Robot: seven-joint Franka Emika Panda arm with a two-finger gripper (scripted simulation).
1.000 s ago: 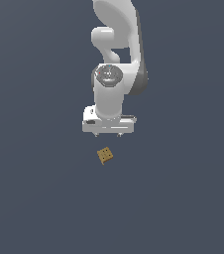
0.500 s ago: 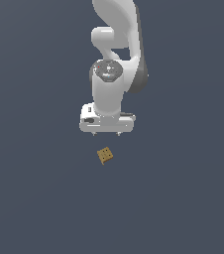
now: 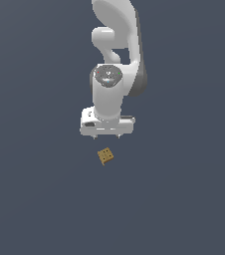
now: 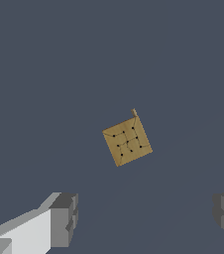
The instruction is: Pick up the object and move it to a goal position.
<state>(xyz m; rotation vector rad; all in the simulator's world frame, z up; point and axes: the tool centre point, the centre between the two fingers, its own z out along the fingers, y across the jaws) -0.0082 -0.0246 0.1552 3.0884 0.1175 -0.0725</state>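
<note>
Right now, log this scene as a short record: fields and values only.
setting: simulator render, plain dark grey floor
arm: white, reaching down from above
gripper: above the block, not touching it
fingers: spread wide apart, nothing between them
block: small, tan-brown, dark dots on its face, lying free on the floor, turned at an angle to the fingers

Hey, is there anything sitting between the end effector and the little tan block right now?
Nothing: in the exterior view only bare grey surface separates the end effector from the block, and the wrist view shows the same.
</note>
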